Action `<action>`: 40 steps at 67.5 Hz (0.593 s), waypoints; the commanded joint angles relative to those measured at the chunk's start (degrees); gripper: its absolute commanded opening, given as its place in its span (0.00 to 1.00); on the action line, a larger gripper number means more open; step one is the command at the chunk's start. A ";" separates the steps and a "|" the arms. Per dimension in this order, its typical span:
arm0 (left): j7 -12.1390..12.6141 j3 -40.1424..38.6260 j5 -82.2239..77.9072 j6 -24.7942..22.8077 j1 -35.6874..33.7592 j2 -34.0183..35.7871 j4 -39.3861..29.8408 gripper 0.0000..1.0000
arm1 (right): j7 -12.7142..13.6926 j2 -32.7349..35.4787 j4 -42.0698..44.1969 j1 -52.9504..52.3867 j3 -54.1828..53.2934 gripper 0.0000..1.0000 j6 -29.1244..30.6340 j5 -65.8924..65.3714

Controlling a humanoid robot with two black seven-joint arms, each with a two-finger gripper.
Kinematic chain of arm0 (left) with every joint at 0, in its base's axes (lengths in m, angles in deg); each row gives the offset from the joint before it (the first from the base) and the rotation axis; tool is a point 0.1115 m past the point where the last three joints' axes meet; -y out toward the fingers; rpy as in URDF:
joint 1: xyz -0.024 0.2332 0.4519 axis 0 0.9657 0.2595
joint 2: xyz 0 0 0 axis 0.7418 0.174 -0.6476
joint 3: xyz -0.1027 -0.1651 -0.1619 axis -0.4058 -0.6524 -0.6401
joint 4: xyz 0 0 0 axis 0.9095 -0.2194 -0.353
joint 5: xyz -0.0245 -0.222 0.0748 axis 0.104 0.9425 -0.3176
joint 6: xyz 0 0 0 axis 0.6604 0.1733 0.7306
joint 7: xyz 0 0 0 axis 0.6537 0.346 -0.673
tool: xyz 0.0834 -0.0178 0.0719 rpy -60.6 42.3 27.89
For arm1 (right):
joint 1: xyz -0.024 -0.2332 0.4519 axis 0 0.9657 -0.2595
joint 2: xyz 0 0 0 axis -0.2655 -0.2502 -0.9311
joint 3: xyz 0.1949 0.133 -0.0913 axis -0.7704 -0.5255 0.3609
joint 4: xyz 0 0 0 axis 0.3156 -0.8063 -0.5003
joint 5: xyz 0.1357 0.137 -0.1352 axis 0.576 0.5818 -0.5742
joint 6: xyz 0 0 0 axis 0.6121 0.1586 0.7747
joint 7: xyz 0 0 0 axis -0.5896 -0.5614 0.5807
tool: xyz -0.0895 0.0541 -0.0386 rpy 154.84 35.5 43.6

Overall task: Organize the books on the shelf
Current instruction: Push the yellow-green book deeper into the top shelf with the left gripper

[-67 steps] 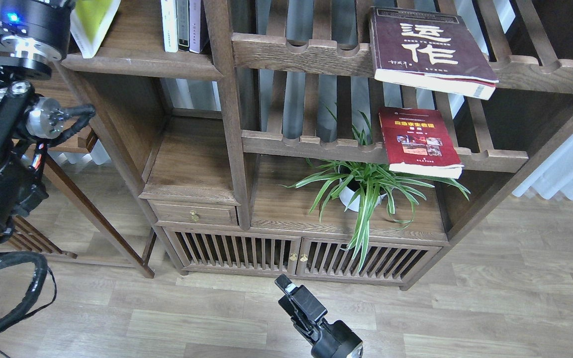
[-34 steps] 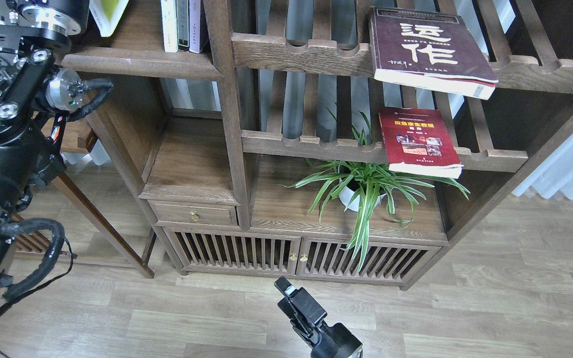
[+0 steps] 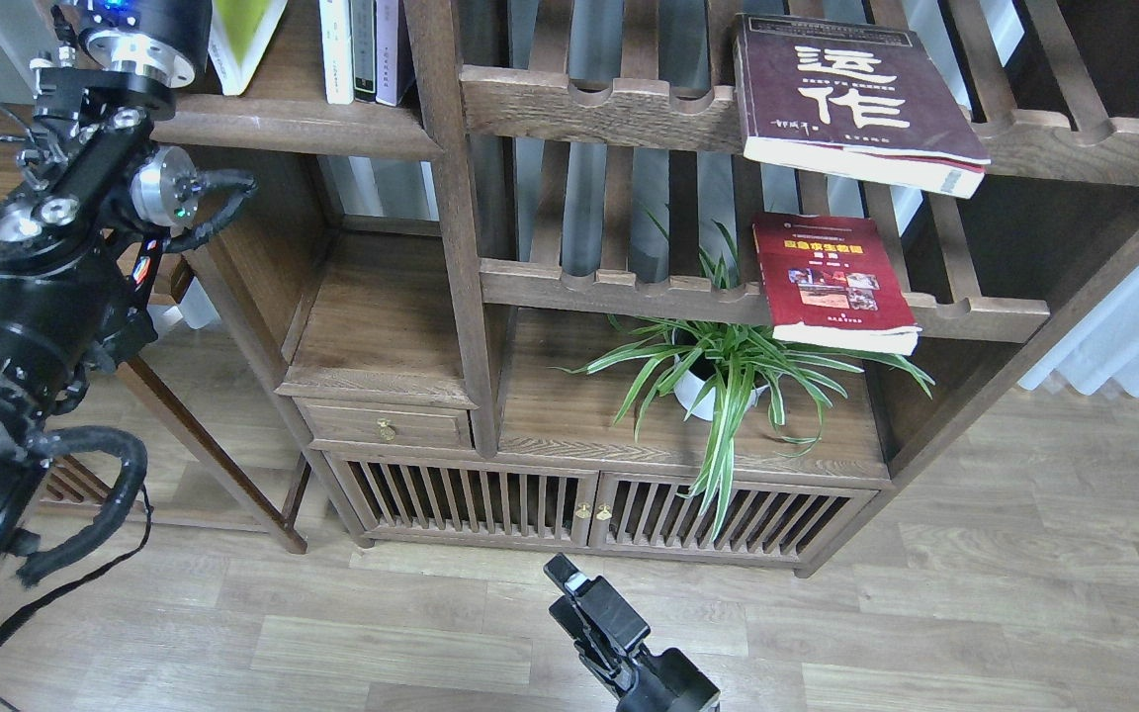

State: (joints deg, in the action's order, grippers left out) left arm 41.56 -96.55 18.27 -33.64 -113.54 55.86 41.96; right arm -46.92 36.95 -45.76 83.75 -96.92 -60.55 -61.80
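My left arm [image 3: 45,287] reaches up to the shelf [image 3: 293,124]. Its claw is out of view at the top, so I cannot tell its grip. The yellow-green book [image 3: 248,40] leans on the shelf right there, near the thin standing books [image 3: 364,49]. I think this book is being stood up. Next comes the maroon book [image 3: 851,99] or the red book [image 3: 832,282], far right on the racks. My right claw [image 3: 584,608] hangs low and seems empty, but I cannot tell its grip.

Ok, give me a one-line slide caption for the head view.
Left arm moves a yellow-green book on the top-left shelf while maroon and red books wait on the slatted racks.
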 commanded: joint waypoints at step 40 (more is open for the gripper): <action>0.00 4.58 0.90 -0.10 -2.58 -1.77 2.51 0.23 | 0.00 0.00 0.09 0.26 0.53 0.98 0.00 -0.44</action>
State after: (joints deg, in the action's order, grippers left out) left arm 41.56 -92.17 19.17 -33.74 -116.06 54.10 44.47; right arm -46.91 36.95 -45.67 84.01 -96.39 -60.55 -62.24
